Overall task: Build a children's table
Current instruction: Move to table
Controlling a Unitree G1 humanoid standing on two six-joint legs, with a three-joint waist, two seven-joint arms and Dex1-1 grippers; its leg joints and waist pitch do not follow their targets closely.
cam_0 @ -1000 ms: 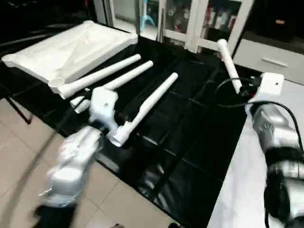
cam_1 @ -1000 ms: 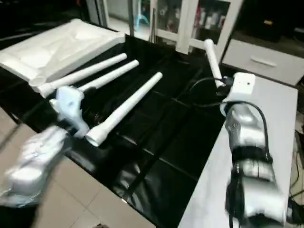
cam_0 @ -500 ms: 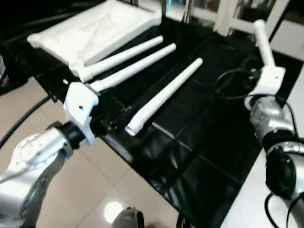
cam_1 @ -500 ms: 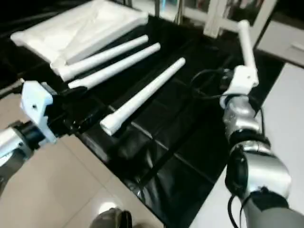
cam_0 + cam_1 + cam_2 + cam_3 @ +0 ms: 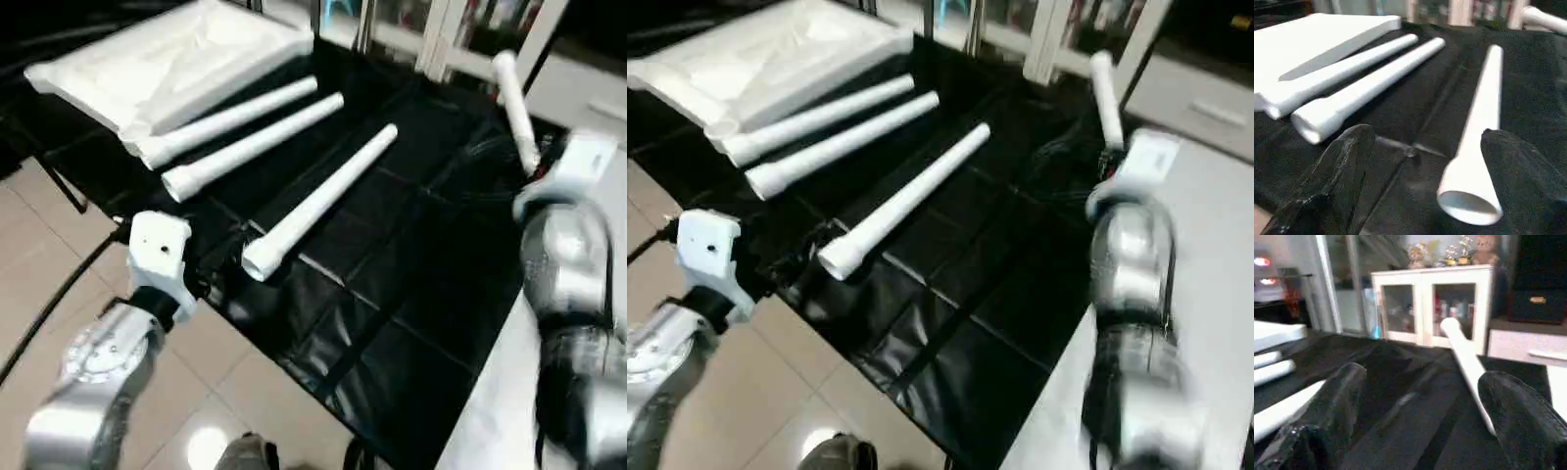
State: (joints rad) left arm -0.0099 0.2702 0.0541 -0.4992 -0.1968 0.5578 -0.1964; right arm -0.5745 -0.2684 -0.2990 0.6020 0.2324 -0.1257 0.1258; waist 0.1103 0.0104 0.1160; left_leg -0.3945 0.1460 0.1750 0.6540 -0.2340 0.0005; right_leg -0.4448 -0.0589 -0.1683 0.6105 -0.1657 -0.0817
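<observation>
The children's table lies in parts on a black cloth. Its white top rests at the far left. Two legs lie side by side next to it, and a third leg lies in the middle. My left gripper is open at the cloth's near edge, and the third leg's wide end lies just ahead between its fingers, untouched. A fourth leg lies at the far right. My right gripper stands open at its near end, with that leg close to one finger.
A white cabinet with glass doors stands behind the table. A white counter runs along the right side. Tiled floor lies below the cloth's near edge, and a black cable hangs by my left arm.
My right gripper has opened and let go of the fourth leg. My left arm has drawn back to the cloth's near edge. The camera has shifted.
</observation>
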